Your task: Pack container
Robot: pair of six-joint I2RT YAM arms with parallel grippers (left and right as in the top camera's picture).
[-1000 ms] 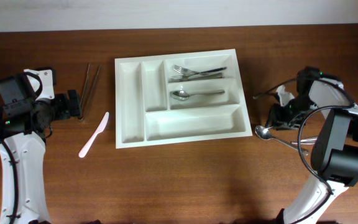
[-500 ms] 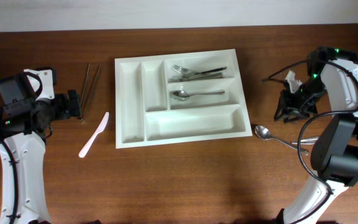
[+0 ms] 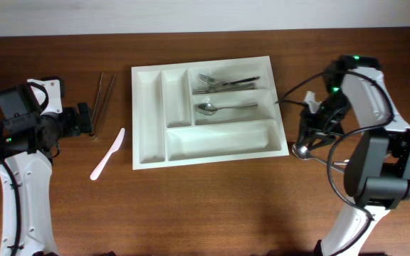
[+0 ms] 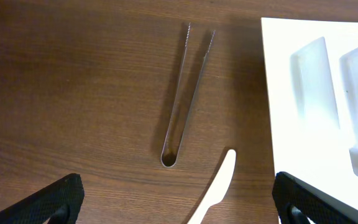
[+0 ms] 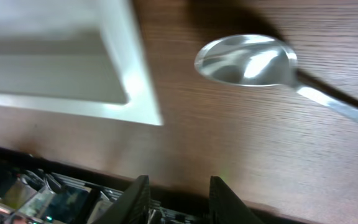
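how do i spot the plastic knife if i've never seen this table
Find the big white tray mid-table and look just left of it. Two things lie there: the knife is the pale, slanted, one-piece blade, unlike the shiny two-legged metal tongs beyond it.

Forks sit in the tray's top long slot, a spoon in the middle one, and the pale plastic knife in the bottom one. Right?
No: the overhead view shows the plastic knife lying on the table left of the container, not in its bottom slot. The forks and the spoon are where you say.
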